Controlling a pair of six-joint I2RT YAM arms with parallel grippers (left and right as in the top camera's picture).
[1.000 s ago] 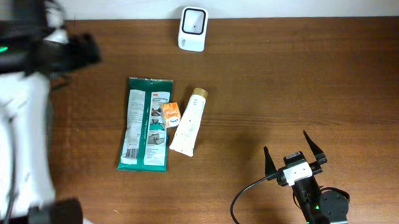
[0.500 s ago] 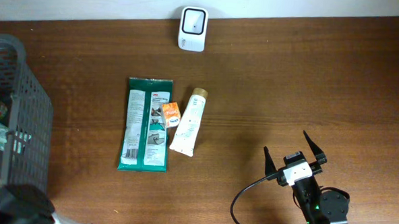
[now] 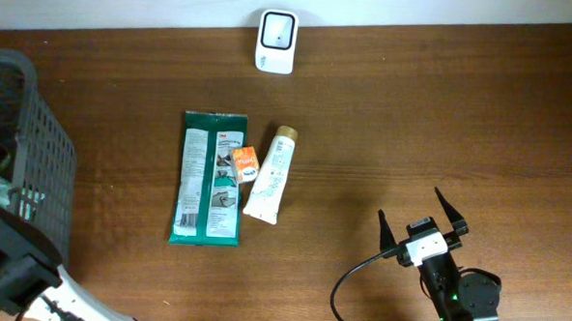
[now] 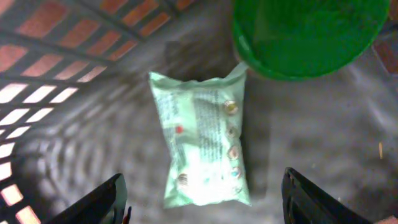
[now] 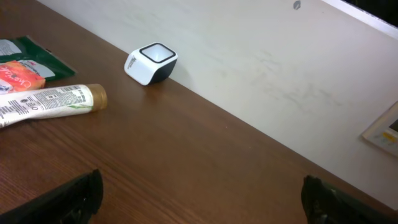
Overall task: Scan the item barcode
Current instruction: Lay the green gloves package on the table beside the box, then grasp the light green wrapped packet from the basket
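**Hovering open over a packet in the basket**

The left gripper [image 4: 203,186] is seen from its wrist camera inside the grey mesh basket [image 4: 56,93]. Its jaws are held apart, and only the two dark fingertips [image 4: 102,202] are shown at the bottom corners. A pale green packet [image 4: 202,149] lies flat on the basket floor between them, touched by neither finger as far as can be told. The print on the packet is blurred and cannot be read, so a barcode cannot be made out. A green round thing [image 4: 311,34] lies just beyond the packet's far right corner, cut off by the top edge. Whether the two touch cannot be told.

From overhead, the basket [image 3: 45,150] is cut off at the left edge, and the left arm [image 3: 10,269] is cropped at the near left corner. The packet can be partly seen in that view.

On the wooden table [image 3: 443,119], a green wipes pack [image 3: 211,177], a small orange box [image 3: 244,164] and a white tube [image 3: 272,174] lie side by side near the middle. The box is set between the other two. The white scanner [image 3: 277,41] stands at the far edge against the wall [image 5: 261,50].

The right gripper [image 3: 410,207] is parked near right with its jaws spread wide and nothing between them. In its own view its dark fingertips [image 5: 74,196] are shown, with the scanner and the other things on the table beyond.
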